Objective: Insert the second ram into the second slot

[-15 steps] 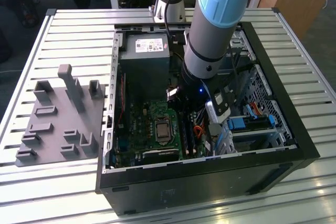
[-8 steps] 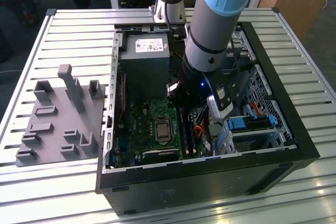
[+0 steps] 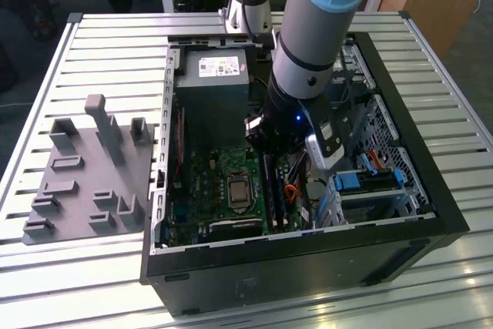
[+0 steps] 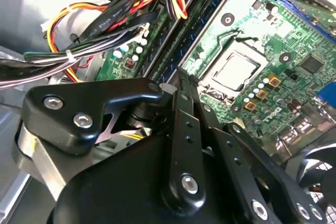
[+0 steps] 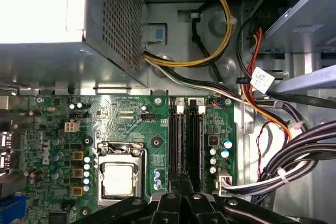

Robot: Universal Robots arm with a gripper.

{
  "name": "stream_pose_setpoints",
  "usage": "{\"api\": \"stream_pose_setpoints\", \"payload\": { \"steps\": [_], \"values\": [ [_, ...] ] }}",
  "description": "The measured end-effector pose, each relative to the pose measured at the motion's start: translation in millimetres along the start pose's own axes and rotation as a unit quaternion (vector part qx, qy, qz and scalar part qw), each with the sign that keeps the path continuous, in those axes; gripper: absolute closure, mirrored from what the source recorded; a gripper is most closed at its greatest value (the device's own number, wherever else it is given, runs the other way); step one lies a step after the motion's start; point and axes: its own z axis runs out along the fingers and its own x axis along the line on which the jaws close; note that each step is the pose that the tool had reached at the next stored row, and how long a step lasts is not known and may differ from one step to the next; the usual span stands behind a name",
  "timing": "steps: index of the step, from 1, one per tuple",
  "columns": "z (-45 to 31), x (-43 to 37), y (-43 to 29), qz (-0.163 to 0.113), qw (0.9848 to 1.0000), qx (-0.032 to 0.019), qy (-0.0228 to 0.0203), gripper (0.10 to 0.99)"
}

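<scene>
My gripper point(image 3: 269, 158) reaches down into the open computer case point(image 3: 308, 263) and hangs just over the black memory slots point(image 3: 276, 194) on the green motherboard. In both wrist views its two black fingers lie pressed together, and the gripper point(image 5: 182, 179) point(image 4: 181, 77) is shut, pointing along the slots point(image 5: 187, 140) point(image 4: 176, 38). White latches cap the far slot ends. The second ram is hidden. I see nothing between the fingers, which cover the slot ends beneath them.
The CPU socket point(image 5: 118, 179) lies beside the slots. Cable bundles point(image 5: 273, 129) crowd the other side, toward the drive cage point(image 3: 370, 182). The power supply point(image 3: 212, 86) fills the case's far end. A grey fixture point(image 3: 88, 182) sits on the slatted table at the exterior view's left.
</scene>
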Motion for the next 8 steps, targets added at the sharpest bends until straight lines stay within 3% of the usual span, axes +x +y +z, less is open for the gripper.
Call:
{"api": "stream_pose_setpoints", "payload": {
  "steps": [8],
  "values": [
    [-2.5, 0.5, 0.2, 0.000, 1.0000, 0.0000, 0.0000, 0.980]
  ]
}}
